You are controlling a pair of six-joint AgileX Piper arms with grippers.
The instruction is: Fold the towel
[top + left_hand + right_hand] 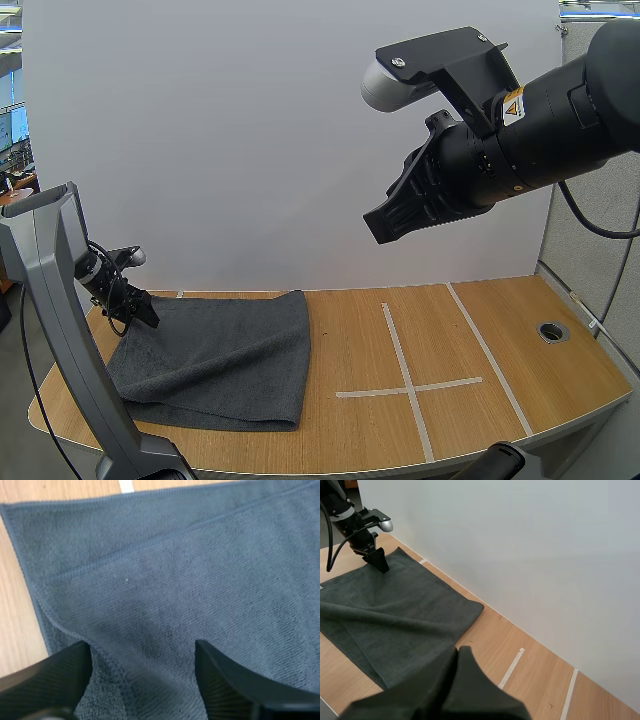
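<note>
Wooden table (350, 330) bears a white tape cross (408, 388).

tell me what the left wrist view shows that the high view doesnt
Left wrist view adds: up close, the left jaws stand open, apart over the towel, and a hemmed edge of the upper layer runs slantwise across the lower one. High view adds: the towel's whole outline, the tape cross, a round hole in the table, and the right arm raised high. Both: the gray towel on the wooden table with the left jaws at its far left corner.
</note>
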